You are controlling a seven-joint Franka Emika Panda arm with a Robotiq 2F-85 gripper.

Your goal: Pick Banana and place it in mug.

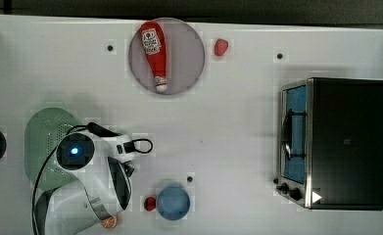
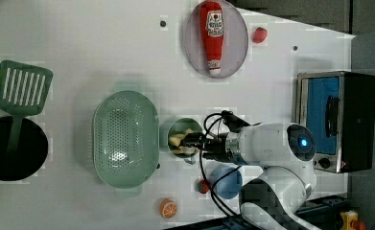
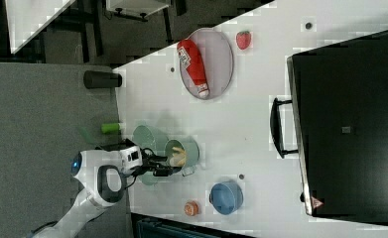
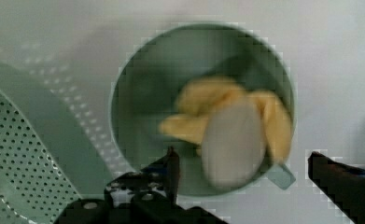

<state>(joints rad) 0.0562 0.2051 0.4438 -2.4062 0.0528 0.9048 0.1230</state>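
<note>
Yellow-cream fruit is down in the cup! The banana [image 4: 231, 121] lies inside the pale teal mug [image 4: 138, 93], its peeled sections fanned against the inner wall, and nothing grips it. The fingers [image 4: 173, 165] stand apart, one on either side of the mug's near rim, empty and just above it. In the left view the gripper [image 2: 197, 143] sits right at the mug, which stands just beside the green perforated basket [image 2: 125, 139] on the white tabletop [image 2: 103, 48]. The blue cup [image 2: 226, 182], the orange slice [image 2: 168, 208] and a small red piece by the blue cup lie nearer the tabletop's edge on the robot's side, untouched. The ketchup bottle [image 2: 213, 36] rests on its plate, well apart.

By my reading, pick and drop are done: the banana is released inside. All that looks left is for the arm to lift clear without nudging the mug.
</note>
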